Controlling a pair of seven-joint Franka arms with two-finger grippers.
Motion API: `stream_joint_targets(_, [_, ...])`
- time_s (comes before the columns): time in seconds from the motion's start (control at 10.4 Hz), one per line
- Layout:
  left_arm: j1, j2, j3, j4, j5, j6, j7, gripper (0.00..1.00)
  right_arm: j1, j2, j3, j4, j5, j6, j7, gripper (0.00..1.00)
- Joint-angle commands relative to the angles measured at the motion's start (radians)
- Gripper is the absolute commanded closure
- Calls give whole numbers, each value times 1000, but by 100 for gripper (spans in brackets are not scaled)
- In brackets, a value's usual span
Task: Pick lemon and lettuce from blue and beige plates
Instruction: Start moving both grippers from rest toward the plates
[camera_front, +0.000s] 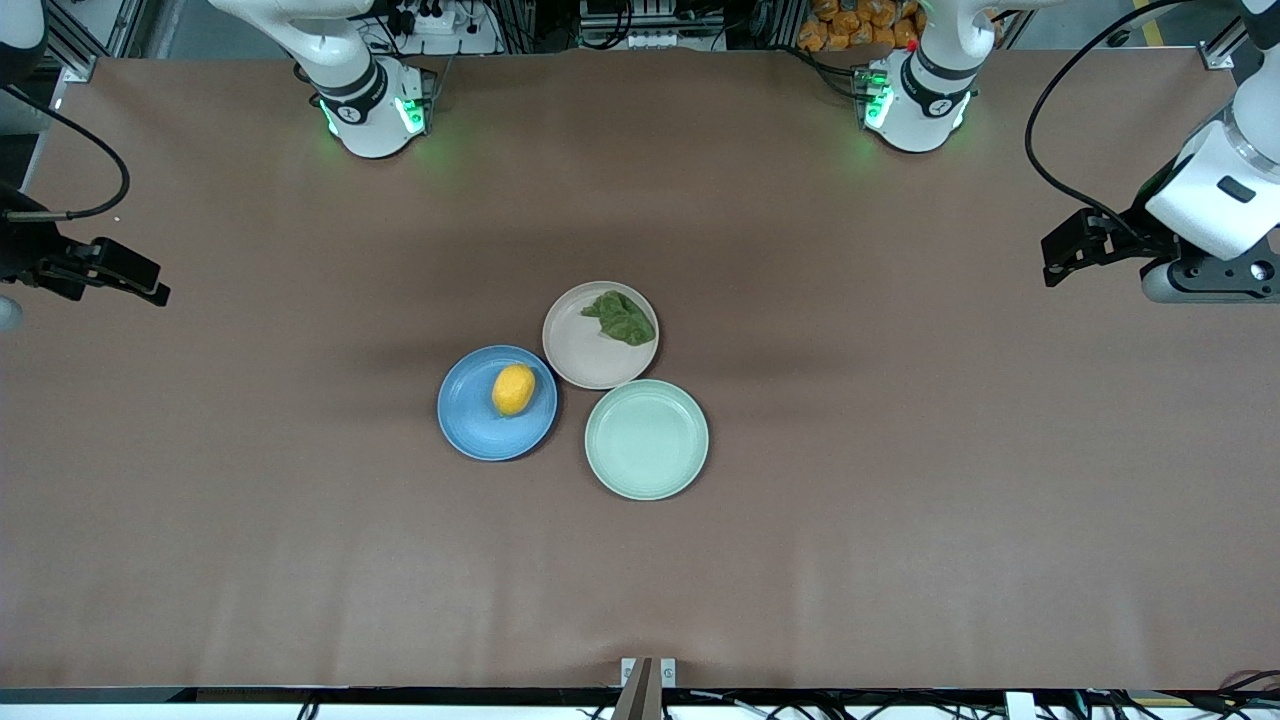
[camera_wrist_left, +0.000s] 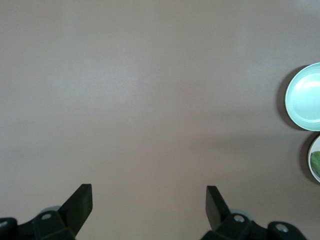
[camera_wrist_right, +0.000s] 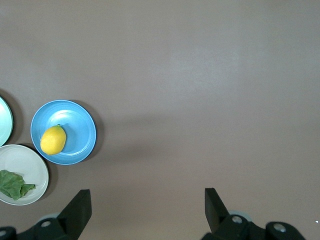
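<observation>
A yellow lemon (camera_front: 513, 389) lies on the blue plate (camera_front: 470, 425) in the middle of the table; both show in the right wrist view, lemon (camera_wrist_right: 53, 140) on plate (camera_wrist_right: 80, 125). A green lettuce leaf (camera_front: 621, 317) lies on the beige plate (camera_front: 580, 350), seen also in the right wrist view (camera_wrist_right: 12, 184). My left gripper (camera_front: 1060, 262) is open and empty, high over the table's left-arm end. My right gripper (camera_front: 150, 285) is open and empty over the right-arm end. Its fingers (camera_wrist_right: 80, 207) frame bare table.
An empty pale green plate (camera_front: 646, 439) touches the beige plate and lies nearest the front camera; it shows in the left wrist view (camera_wrist_left: 306, 97). Brown table surface (camera_front: 900, 450) spreads around the plates. Both arm bases stand at the back edge.
</observation>
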Motion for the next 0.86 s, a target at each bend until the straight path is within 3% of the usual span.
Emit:
stream_joint_targets(0.0, [0, -7, -4, -5, 26, 1, -13, 0, -18, 6, 12, 9, 10, 0, 2, 0])
stream_joint_targets(0.38, [-3, -5, -16, -7, 4, -6, -14, 0, -13, 17, 12, 9, 8, 1, 2, 0])
stream_joint_targets(0.77, [-91, 87, -161, 7, -57, 16, -338, 0, -12, 57, 15, 9, 22, 13, 2, 0])
